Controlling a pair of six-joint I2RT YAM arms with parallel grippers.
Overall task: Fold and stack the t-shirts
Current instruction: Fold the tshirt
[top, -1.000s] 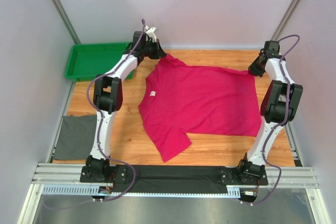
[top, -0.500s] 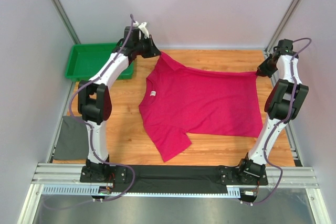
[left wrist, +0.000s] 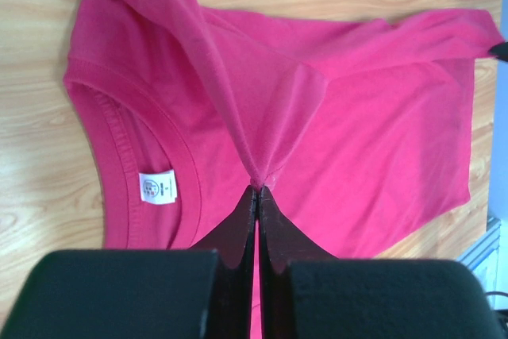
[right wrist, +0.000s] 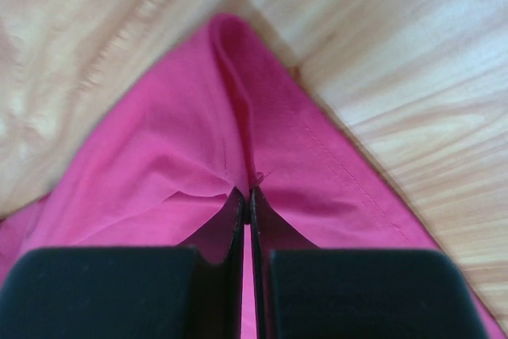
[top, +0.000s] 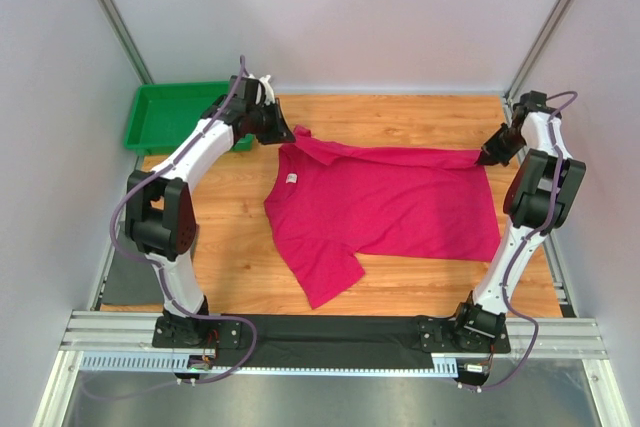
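Note:
One magenta-pink t-shirt (top: 385, 202) lies spread on the wooden table, neck to the left with a white label (top: 291, 179). Its far edge is lifted and folded toward the near side. My left gripper (top: 283, 134) is shut on the far sleeve corner; in the left wrist view the fabric (left wrist: 262, 101) rises in a pinched peak at the left gripper (left wrist: 257, 189). My right gripper (top: 484, 157) is shut on the far hem corner, and the right wrist view shows cloth (right wrist: 198, 156) bunched at the right gripper (right wrist: 244, 194).
A green tray (top: 170, 117) stands at the far left corner, behind my left arm. A dark grey mat (top: 135, 267) lies on the table's near left corner. Bare wood (top: 400, 112) shows beyond the shirt, and grey walls close in on both sides.
Both grippers have come toward the near side, carrying the shirt's far edge with them, so that edge now lies folded over the body.

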